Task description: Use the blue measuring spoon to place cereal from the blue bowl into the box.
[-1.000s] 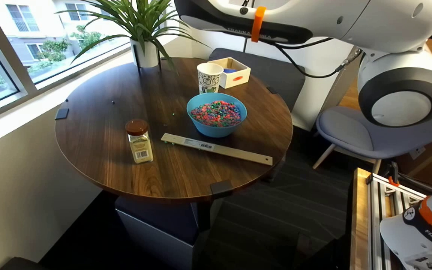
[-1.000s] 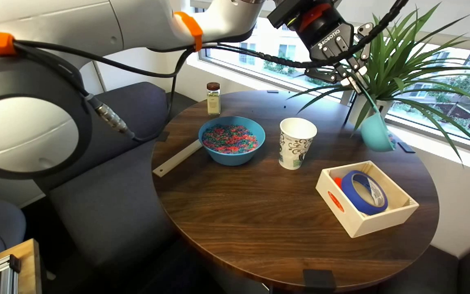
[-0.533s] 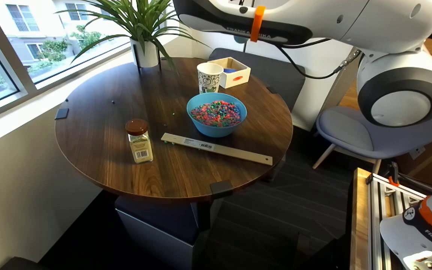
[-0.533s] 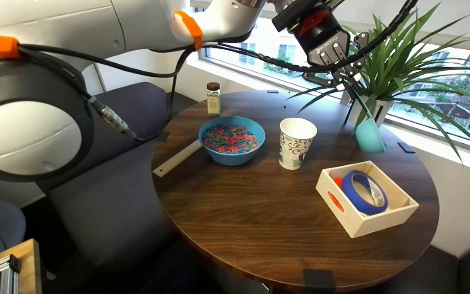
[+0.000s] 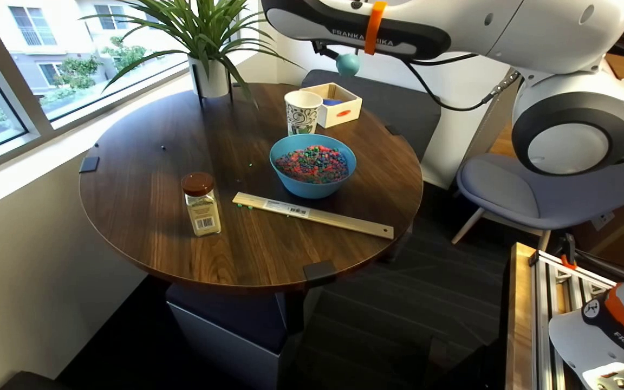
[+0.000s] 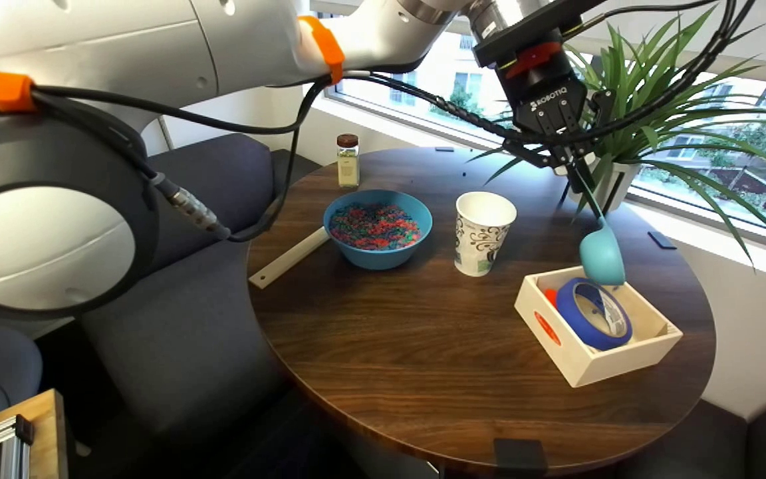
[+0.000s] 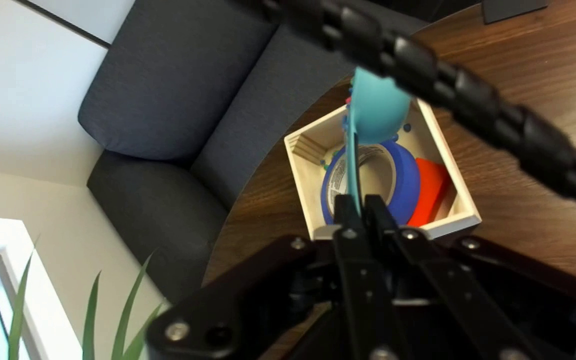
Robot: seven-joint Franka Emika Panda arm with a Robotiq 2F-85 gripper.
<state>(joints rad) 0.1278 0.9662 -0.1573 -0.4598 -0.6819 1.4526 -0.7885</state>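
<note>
Wrist view: box (image 7: 445,160) with tape roll (image 7: 408,179) inside, jaws tight on blue spoon (image 7: 378,111).

Patterned cup (image 6: 479,243), jar (image 6: 348,167), potted plant (image 5: 209,73).

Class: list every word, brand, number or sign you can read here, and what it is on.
"FRANKA" and "MIKA": robot arm, either side of an orange strap.
"FRANK": robot base; the end is unclear.
"ROBOTIQ": gripper.
Sign: round emblem, also on the base; no words readable.
Too small or blurred: print on the jar, sticker on the wooden strip, print inside the tape roll, red oval on the box.
No number can be read.
</note>
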